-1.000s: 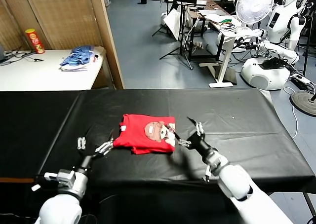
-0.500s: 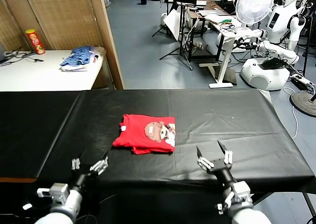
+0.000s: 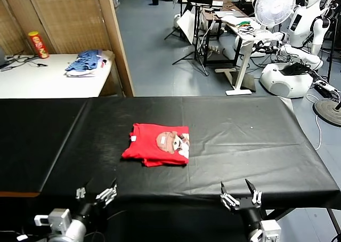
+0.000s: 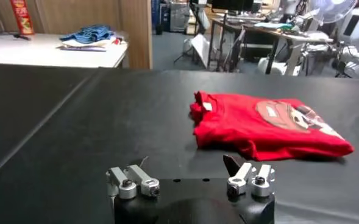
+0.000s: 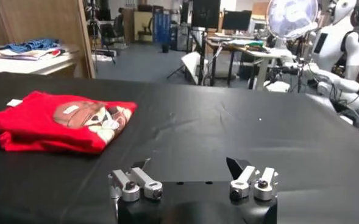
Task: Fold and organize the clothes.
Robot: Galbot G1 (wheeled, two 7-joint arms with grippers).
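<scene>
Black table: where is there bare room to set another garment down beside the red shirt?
The black table is bare from the folded red T-shirt to its right edge, and left of the shirt too. Along the near edge, the left tool and right tool stand open.

A robotics lab: white humanoid robots point(image 3: 298, 45), camera tripods point(image 3: 193, 45) and cluttered workbenches point(image 3: 234, 15) behind.

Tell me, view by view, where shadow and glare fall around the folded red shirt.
Head view: the red T-shirt is evenly lit, with faint sheen on the black table cover to its right. Left wrist view: a narrow dark shadow lies under the shirt's near edge. Right wrist view: a soft grey reflection spreads across the cover behind the shirt.
</scene>
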